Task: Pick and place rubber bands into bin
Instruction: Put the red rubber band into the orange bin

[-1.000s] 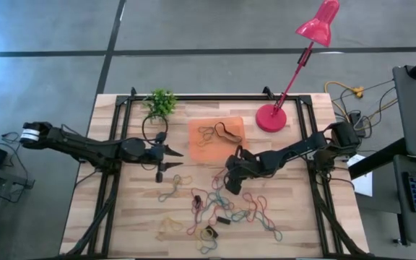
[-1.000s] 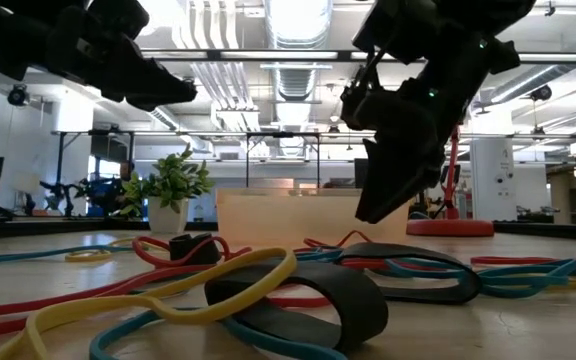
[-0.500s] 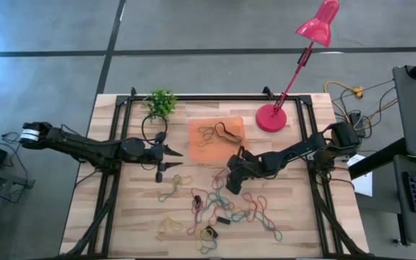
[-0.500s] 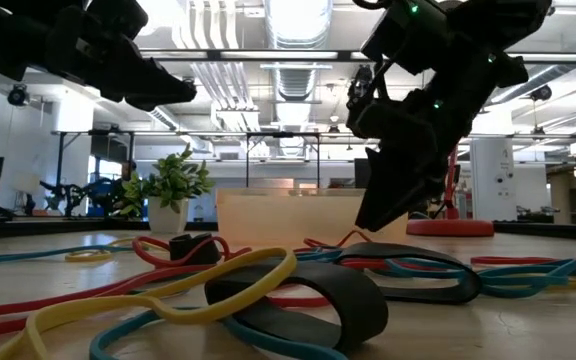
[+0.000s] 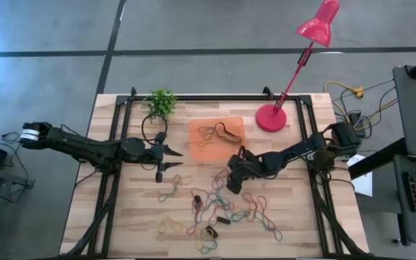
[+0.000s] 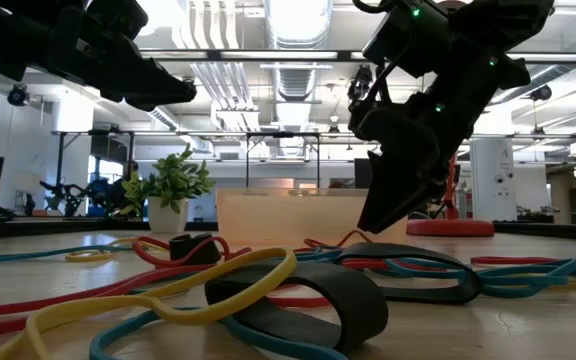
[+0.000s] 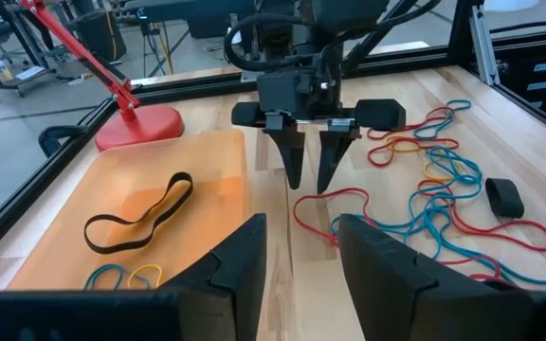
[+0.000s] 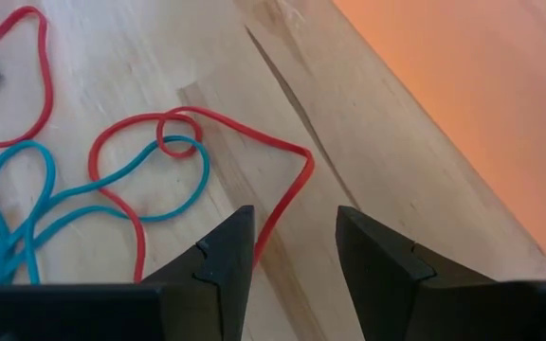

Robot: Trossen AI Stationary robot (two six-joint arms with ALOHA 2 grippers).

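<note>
Task in an early stage. The bin [image 5: 216, 139] holds only a few rubber bands: one black loop [image 7: 138, 214] and some small coloured ones. Most rubber bands [image 5: 219, 209] lie scattered on the table [image 5: 121, 224] on the near side of the bin. The right gripper [image 5: 232, 185], jaws parted and empty, hangs just beside the bin's near edge over a red band [image 8: 218, 161]. The left gripper [image 5: 170, 159], released, waits left of the bin.
</note>
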